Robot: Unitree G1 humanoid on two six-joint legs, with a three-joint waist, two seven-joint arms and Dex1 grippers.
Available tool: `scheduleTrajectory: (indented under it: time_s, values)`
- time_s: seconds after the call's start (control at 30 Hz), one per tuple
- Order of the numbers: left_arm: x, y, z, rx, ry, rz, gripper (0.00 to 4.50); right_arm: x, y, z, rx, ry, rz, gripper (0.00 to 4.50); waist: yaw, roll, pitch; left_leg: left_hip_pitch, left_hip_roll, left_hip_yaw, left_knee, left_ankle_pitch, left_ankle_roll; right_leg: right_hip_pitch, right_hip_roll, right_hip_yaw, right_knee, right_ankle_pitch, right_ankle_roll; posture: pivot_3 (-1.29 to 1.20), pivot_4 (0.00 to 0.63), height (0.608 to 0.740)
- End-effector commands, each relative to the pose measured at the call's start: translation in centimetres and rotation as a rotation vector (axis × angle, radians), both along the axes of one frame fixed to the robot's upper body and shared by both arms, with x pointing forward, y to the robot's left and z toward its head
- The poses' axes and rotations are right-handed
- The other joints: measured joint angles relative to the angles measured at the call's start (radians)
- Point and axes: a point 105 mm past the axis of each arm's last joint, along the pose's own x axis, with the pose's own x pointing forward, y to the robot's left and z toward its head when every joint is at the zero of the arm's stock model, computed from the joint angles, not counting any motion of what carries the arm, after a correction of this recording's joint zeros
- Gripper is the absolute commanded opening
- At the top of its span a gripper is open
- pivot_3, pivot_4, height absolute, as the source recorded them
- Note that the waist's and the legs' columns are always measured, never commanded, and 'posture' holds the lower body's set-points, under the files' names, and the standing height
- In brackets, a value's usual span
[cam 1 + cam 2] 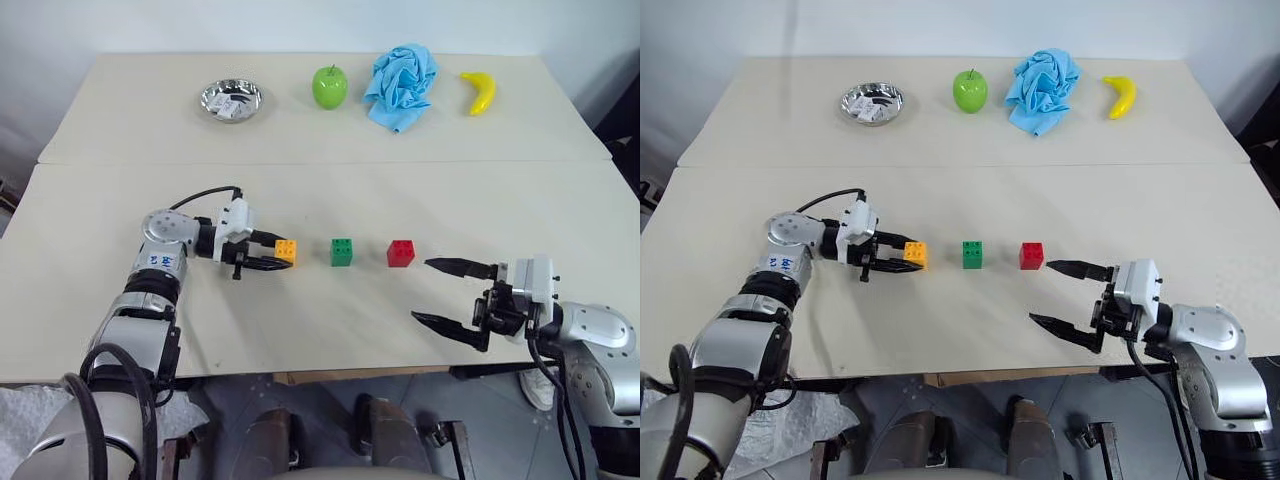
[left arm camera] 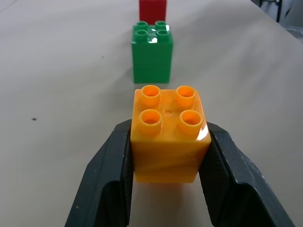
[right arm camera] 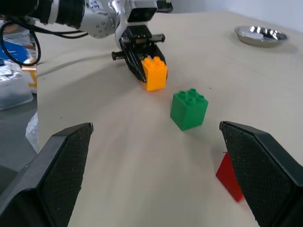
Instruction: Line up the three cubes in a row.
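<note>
Near edge, right side: right gripper (image 1: 450, 297) low over the table (image 1: 320, 330), its two black fingers spread wide apart with nothing between them; tips point toward the row of bricks, the upper finger ending just short of the red cube (image 1: 401, 253), not touching it.

Near-middle of the front table, three cubes in one line running left to right, studs up: orange-yellow cube (image 1: 286, 252), then green cube (image 1: 342, 252), then red; each stands apart from its neighbour with bare table between; gaps look roughly alike.

Left gripper (image 1: 272, 258) reaches in from the left, lying nearly level, fingers clamped on the orange-yellow cube; in the left wrist view the two black pads press both side faces of that cube, with the green cube straight ahead and the red one behind it; whether the orange-yellow cube sits on the surface or just off it, cannot tell.

Seam between two tabletops crosses behind the row.

Far table, left to right: metal bowl (image 1: 231, 99) with something pale in it; green apple (image 1: 329, 87); crumpled blue cloth (image 1: 401, 85); yellow banana (image 1: 479, 92); all well apart from the cubes and from each other, apple and cloth nearest one another.
</note>
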Motion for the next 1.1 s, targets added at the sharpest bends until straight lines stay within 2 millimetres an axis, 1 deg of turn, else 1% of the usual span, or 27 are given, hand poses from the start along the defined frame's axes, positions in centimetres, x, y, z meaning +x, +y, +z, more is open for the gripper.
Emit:
scheduleTrajectory:
  time_s: [0.03, 0.17, 0.33, 0.4, 0.47, 0.5, 0.6, 0.67, 0.7, 0.77, 0.83, 0.87, 0.93, 0.97, 1.03, 1.1]
  values:
    - [0.5, -0.3, 0.6, -0.004, -0.021, 0.011, 1.5, -0.8, -0.7, 1.1, 0.014, -0.052, -0.026, 4.5, 0.003, 0.0, 0.0, 0.0, 0.0, 0.0, 0.0, 0.0, 0.0, 0.0, 0.0, 0.0, 0.0, 0.0, 0.0, 0.0, 0.15, 0.74]
    - [0.4, -0.5, 0.3, 0.034, -0.011, -0.004, 1.5, -1.6, -1.2, 0.1, 0.001, -0.026, -0.026, 4.5, 0.006, 0.0, 0.0, 0.0, 0.0, -0.001, 0.0, 0.0, 0.0, 0.0, 0.0, 0.0, 0.0, 0.0, 0.0, 0.0, 0.15, 0.74]
    - [0.9, -0.7, 0.9, -0.011, -0.008, 0.03, 1.5, -1.5, -1.5, -0.3, 0.018, -0.019, -0.051, 4.5, 0.007, 0.0, 0.0, 0.0, 0.0, -0.006, 0.001, 0.0, 0.0, 0.0, 0.0, 0.001, 0.0, 0.0, 0.0, 0.0, 0.15, 0.74]
    - [0.9, -0.8, 0.9, -0.019, 0.022, 0.025, 1.5, -1.5, -1.5, -0.4, 0.018, -0.017, -0.052, 4.5, 0.008, 0.0, 0.0, 0.0, 0.0, -0.008, 0.001, 0.0, 0.0, 0.0, 0.0, 0.0, 0.0, 0.0, 0.0, 0.0, 0.15, 0.74]
    - [0.9, -0.9, 1.0, -0.01, 0.019, 0.019, 2.23, -1.5, -1.4, -0.5, 0.018, -0.013, -0.05, 4.5, 0.009, 0.0, 0.0, 0.0, 0.0, -0.008, 0.001, 0.0, 0.0, 0.0, 0.0, 0.0, 0.001, 0.0, 0.0, 0.0, 0.15, 0.74]
    - [0.9, -0.9, 1.1, -0.012, 0.01, 0.019, 2.44, -1.5, -1.3, -0.6, 0.019, -0.01, -0.048, 4.5, 0.009, 0.0, 0.0, 0.0, 0.0, -0.008, 0.001, 0.0, 0.0, 0.0, 0.0, 0.0, 0.001, 0.0, 0.0, 0.0, 0.15, 0.74]
    - [1.0, -0.5, 1.3, -0.011, 0.004, 0.03, 3.29, -1.6, -1.2, -0.5, 0.019, -0.004, -0.041, 4.5, 0.012, 0.0, 0.0, 0.0, 0.0, -0.008, 0.001, 0.0, 0.0, 0.0, 0.0, 0.0, 0.001, 0.0, 0.0, 0.0, 0.15, 0.74]
    - [0.9, 0.6, 1.6, -0.01, -0.015, 0.046, 3.82, -1.5, -1.1, -0.3, 0.022, 0.0, -0.031, 4.5, 0.014, 0.0, 0.0, 0.0, 0.0, -0.008, 0.001, 0.0, 0.0, 0.0, 0.0, 0.0, 0.001, 0.0, 0.0, 0.0, 0.15, 0.74]
    - [0.8, 1.6, 1.9, -0.022, -0.024, 0.057, 3.82, -1.5, -1.1, -0.1, 0.047, 0.045, -0.021, 4.5, 0.014, 0.0, 0.0, 0.0, 0.0, -0.008, 0.001, 0.0, 0.0, 0.0, 0.0, 0.0, 0.001, 0.0, 0.0, 0.0, 0.15, 0.74]
    - [0.5, 2.8, 2.5, -0.045, -0.033, 0.068, 3.82, -1.7, -1.0, 0.1, 0.081, 0.095, -0.005, 4.5, 0.011, 0.0, 0.0, 0.0, 0.001, -0.008, 0.001, 0.0, 0.0, 0.0, 0.0, 0.0, 0.001, 0.0, 0.0, 0.0, 0.15, 0.74]
    - [-0.1, 4.3, 2.8, -0.076, -0.027, 0.07, 3.82, -1.6, -1.0, 0.6, 0.107, 0.063, 0.003, 4.5, 0.008, 0.0, 0.0, 0.0, 0.002, -0.008, 0.001, 0.0, 0.0, 0.0, 0.0, 0.0, 0.001, 0.0, 0.0, 0.0, 0.15, 0.74]
    - [-0.6, 5.4, 2.9, -0.103, -0.021, 0.087, 4.01, -1.6, -1.0, 0.7, 0.114, 0.049, 0.01, 4.5, 0.007, 0.0, 0.0, 0.0, 0.003, -0.009, 0.001, 0.0, 0.0, 0.0, 0.0, 0.0, 0.001, 0.0, 0.0, 0.0, 0.15, 0.74]
    - [-1.3, 6.9, 3.1, -0.159, -0.02, 0.131, 4.36, -1.4, -1.1, 0.6, 0.11, 0.031, 0.021, 4.5, -0.001, 0.0, 0.0, 0.001, 0.004, -0.009, 0.001, 0.0, 0.0, 0.0, -0.001, 0.001, 0.001, 0.0, 0.0, 0.0, 0.15, 0.74]
    - [-1.6, 7.6, 3.2, -0.203, -0.014, 0.17, 4.45, -1.2, -1.2, 0.5, 0.109, 0.024, 0.03, 4.5, -0.002, 0.0, 0.0, 0.001, 0.004, -0.009, 0.001, 0.0, 0.0, 0.0, -0.001, 0.001, 0.001, 0.0, 0.0, 0.0, 0.15, 0.74]
    - [-2.4, 8.7, 3.5, -0.276, -0.024, 0.244, 4.45, -1.0, -1.4, 0.4, 0.108, 0.017, 0.056, 4.5, -0.004, 0.0, 0.0, 0.001, 0.004, -0.009, 0.001, 0.0, 0.001, 0.0, -0.002, 0.001, 0.002, 0.0, 0.0, 0.0, 0.15, 0.74]
    - [-3.9, 9.7, 3.2, -0.325, -0.027, 0.302, 4.45, -0.5, -1.6, 0.6, 0.115, -0.007, 0.082, 4.5, -0.005, 0.0, 0.0, 0.001, 0.004, -0.01, 0.001, 0.0, 0.001, 0.0, -0.002, 0.001, 0.002, 0.0, 0.0, 0.0, 0.15, 0.74]
